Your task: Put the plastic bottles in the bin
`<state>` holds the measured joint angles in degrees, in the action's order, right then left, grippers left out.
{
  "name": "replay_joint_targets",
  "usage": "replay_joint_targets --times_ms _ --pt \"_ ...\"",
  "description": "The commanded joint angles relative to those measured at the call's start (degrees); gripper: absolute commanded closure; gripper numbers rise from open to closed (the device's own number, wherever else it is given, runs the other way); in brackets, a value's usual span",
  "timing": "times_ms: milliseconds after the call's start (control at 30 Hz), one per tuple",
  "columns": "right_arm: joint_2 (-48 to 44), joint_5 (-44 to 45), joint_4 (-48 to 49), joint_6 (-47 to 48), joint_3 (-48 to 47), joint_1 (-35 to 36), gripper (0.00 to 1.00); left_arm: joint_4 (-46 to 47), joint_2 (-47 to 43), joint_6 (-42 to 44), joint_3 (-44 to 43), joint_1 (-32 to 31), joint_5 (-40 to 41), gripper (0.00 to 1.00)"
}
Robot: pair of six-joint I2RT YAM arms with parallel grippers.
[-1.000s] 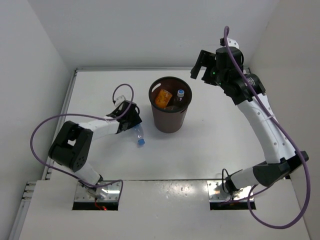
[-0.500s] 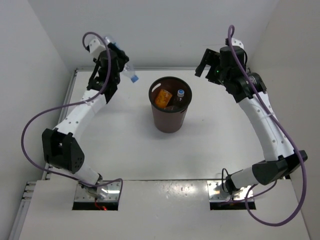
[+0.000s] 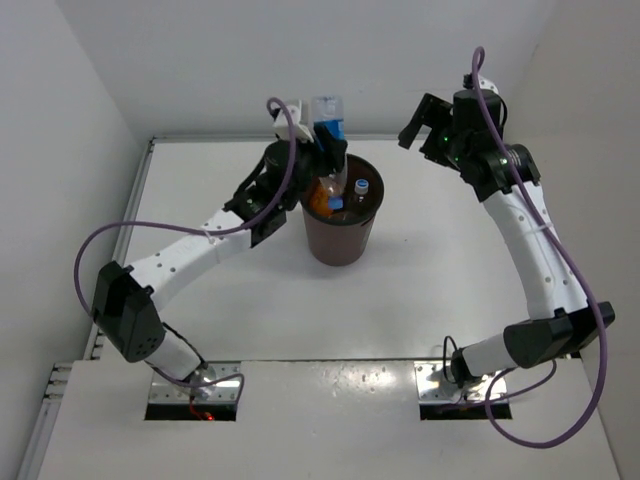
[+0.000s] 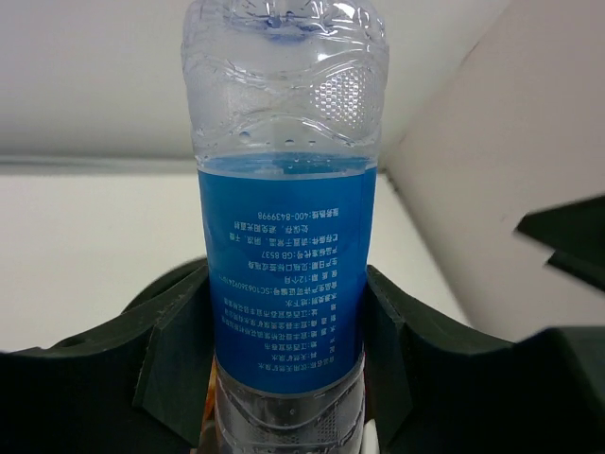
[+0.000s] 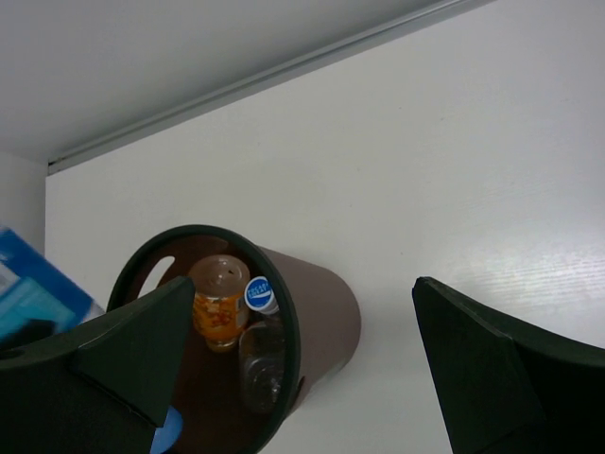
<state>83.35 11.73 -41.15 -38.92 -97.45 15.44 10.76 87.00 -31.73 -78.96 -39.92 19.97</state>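
Note:
My left gripper [image 3: 326,152] is shut on the clear bottle with the blue label [image 3: 328,122] and holds it, cap down, over the bin's [image 3: 352,243] mouth. In the left wrist view the black fingers [image 4: 178,352] clamp the bottle [image 4: 287,265] on both sides. Its blue cap [image 5: 166,441] hangs just inside the rim [image 5: 291,333]. In the bin lie the orange bottle [image 5: 219,301] and a clear bottle with a blue-and-white cap [image 5: 257,293]. My right gripper [image 3: 418,122] is open and empty, up behind and right of the bin.
The bin stands mid-table on the white tabletop [image 3: 450,270]. White walls close the table at the left, back and right. The back edge [image 5: 284,71] runs behind the bin.
My left arm has swung from the left side of the table to over the bin, carrying the blue-label bottle, now cap down. My right gripper has shifted slightly back and right.

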Motion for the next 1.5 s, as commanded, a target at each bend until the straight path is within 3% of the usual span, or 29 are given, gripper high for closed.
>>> replay_joint_targets --times_ms 0,67,200,300,567,700,767,867,933,1000,1100,1167,1267,1467 --pt "0.0 -2.1 2.5 -1.0 1.7 -1.0 0.0 3.4 -3.4 5.4 4.0 0.5 0.5 0.42" --pt "-0.7 -2.6 3.0 -1.0 2.3 -1.0 0.0 4.0 -3.4 5.4 5.6 0.5 -0.3 0.41" --pt "-1.3 -3.6 3.0 -1.0 2.9 -1.6 0.0 5.3 -3.4 6.5 8.1 -0.8 -0.9 0.27" --pt "-1.3 -4.2 3.0 -1.0 2.9 -2.3 0.0 5.3 -2.9 6.5 7.4 -2.2 1.3 0.0" --pt "-1.3 -7.0 3.0 -1.0 2.9 -3.9 0.0 7.1 -2.8 14.2 2.6 -2.7 10.6 0.0" --pt "-1.3 -7.5 4.1 -0.4 4.2 -4.5 0.0 7.6 -3.9 19.9 0.6 -1.7 21.1 0.0" --pt "-0.8 -6.6 3.4 -0.4 3.5 -5.0 0.0 7.1 -4.4 20.5 0.6 -0.4 29.9 0.0" --pt "2.4 -6.6 -0.7 0.2 -1.5 -5.0 0.0 4.3 -6.7 11.5 6.8 6.2 42.1 0.0" --pt "3.9 -8.2 -3.3 2.1 -4.9 -5.0 0.0 -4.8 -8.3 -0.3 11.8 13.7 45.9 0.0" --pt "3.9 -8.7 -3.3 2.6 -5.5 -5.0 0.0 -8.0 -9.2 -3.6 15.4 19.2 46.0 0.0" --pt "0.9 -7.9 -2.6 4.1 -2.9 -5.5 0.0 -7.2 -10.4 -1.7 22.4 23.1 44.7 0.0" --pt "-0.6 -7.2 -1.0 4.8 -1.0 -5.5 0.0 -7.3 -11.0 -2.2 26.8 23.7 42.0 0.0" --pt "-1.3 -7.2 -1.0 5.3 0.1 -6.0 0.0 -2.2 -12.6 3.9 33.1 23.7 38.0 0.0" --pt "0.8 -11.1 -2.1 3.6 3.4 -6.6 0.0 -1.4 -13.7 7.6 39.4 26.2 36.2 0.0"
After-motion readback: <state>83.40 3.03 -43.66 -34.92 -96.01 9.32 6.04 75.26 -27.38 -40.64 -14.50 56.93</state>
